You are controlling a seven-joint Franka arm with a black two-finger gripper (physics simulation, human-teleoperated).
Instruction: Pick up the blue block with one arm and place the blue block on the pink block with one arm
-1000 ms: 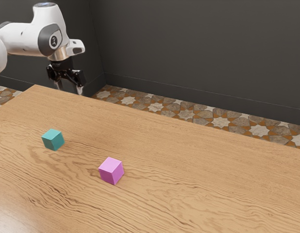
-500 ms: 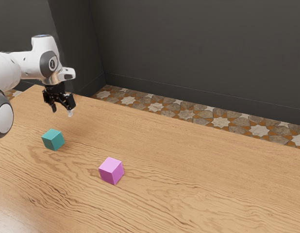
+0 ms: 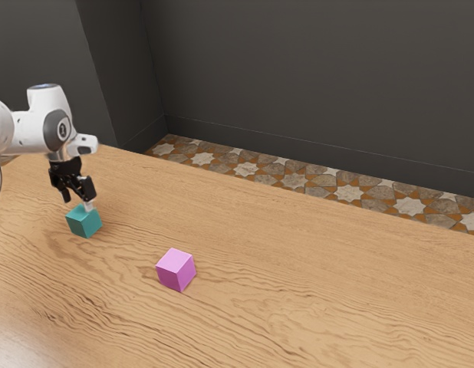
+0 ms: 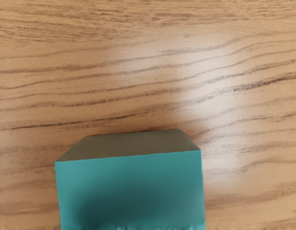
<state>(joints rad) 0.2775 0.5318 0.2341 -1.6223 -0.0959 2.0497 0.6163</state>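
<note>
A white robot arm [image 3: 34,130] reaches in from the exterior view's left and holds its black claw [image 3: 78,202] directly above the blue block [image 3: 83,221], which is a blue-green shade and sits flat on the wood-grain tabletop [image 3: 314,291]. The claw is open. Its two fingers stand apart and point down, and the pale tip of one finger [image 3: 89,205] is just over the blue block's top face. Whether that tip touches the block cannot be told. Nothing is held.

The pink block [image 3: 176,269] also rests on the tabletop, well apart from the blue block. It lies toward the exterior view's right of the blue block and nearer the camera. Neither block carries anything on top.

Beyond the blue block, past the tabletop's far edge, a strip of star-patterned floor tiles [image 3: 337,188] runs along the foot of dark grey walls [image 3: 314,69].

In the wrist view the blue block [image 4: 130,187] lies just under the hand. A side face is in shade and its brighter upper face is turned toward the lens. Bare tabletop [image 4: 148,57], streaked with dark grain lines, stretches away beyond it.
</note>
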